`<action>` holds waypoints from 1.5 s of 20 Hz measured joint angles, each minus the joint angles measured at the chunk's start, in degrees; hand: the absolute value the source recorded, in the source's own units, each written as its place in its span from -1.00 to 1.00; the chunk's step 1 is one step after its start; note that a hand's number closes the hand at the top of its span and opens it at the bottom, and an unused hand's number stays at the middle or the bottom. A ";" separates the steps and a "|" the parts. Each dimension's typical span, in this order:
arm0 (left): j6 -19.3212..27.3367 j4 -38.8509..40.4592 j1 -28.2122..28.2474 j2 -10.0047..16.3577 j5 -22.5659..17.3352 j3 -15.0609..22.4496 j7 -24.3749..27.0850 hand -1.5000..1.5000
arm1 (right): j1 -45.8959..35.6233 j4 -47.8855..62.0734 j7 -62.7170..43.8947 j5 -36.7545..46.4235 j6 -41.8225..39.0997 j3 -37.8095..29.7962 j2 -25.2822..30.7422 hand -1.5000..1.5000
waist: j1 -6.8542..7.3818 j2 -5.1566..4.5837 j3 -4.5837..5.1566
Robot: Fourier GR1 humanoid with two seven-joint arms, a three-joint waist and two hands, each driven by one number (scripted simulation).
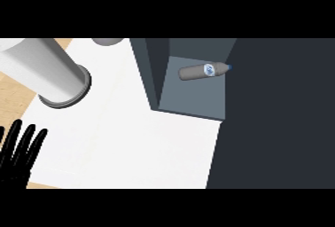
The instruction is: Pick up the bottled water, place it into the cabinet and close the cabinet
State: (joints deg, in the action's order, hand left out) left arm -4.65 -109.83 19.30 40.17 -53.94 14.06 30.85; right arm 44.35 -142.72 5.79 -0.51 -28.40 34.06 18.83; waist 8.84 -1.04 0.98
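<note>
The bottled water (204,71), grey with a blue-and-white label and a blue cap, lies on its side inside the open dark blue-grey cabinet (148,71), on the cabinet's floor near the back. No hand touches it. My left hand (16,153) shows at the lower left edge, open with its fingers straight up, resting far from the cabinet. My right hand does not show.
A thick light-grey cylinder (49,66) with a dark ring at its end slants across the upper left over the white counter (131,146). A small grey rounded object (108,41) sits at the top edge. A wide dark panel (274,119) fills the right side.
</note>
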 measured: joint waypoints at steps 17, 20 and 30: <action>-5.04 0.81 -0.80 3.76 -1.61 -2.27 -1.56 -1.00 | -16.69 0.47 -4.86 -0.77 -2.60 -2.11 4.73 1.00 | 5.46 -0.58 0.57; -5.57 1.14 -0.91 4.31 -2.07 -2.83 -1.84 -1.00 | -19.36 0.57 -6.34 -0.85 -2.83 -1.87 5.02 1.00 | 5.51 -0.57 0.63; -6.92 1.94 -1.32 5.24 -3.00 -4.13 -2.14 -1.00 | -26.84 0.92 -10.73 -1.21 -4.63 -1.19 5.47 1.00 | 5.56 -0.80 0.89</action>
State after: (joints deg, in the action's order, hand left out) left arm -11.57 -107.89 17.98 45.41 -56.93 9.93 28.71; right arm 17.51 -141.80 -4.94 -1.72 -33.03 32.87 24.31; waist 14.40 -1.84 1.87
